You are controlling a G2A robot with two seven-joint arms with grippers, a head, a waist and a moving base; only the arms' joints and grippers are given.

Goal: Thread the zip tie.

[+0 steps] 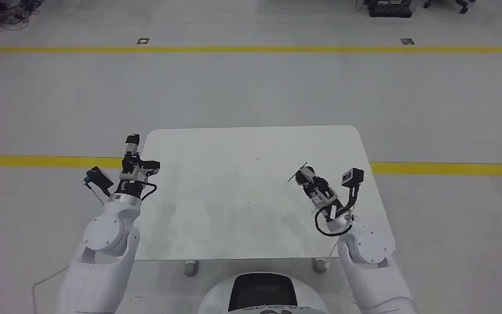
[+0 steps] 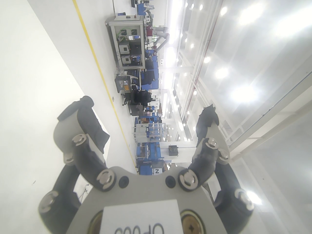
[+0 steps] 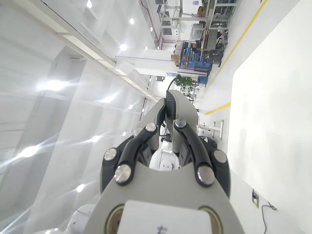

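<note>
One thin black plastic zip tie [image 3: 173, 80], unlooped, is pinched in the right gripper [image 3: 168, 98] above the white rounded worktop's [image 1: 243, 196] right side, the left gripper [image 2: 146, 105] spread empty at its left edge; threading looks wholly ahead.

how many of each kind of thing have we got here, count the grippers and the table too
thin black plastic zip tie: 1
robot grippers: 2, the left gripper open with nothing in it, the right gripper shut on the zip tie
white table with rounded corners: 1
total: 4
</note>
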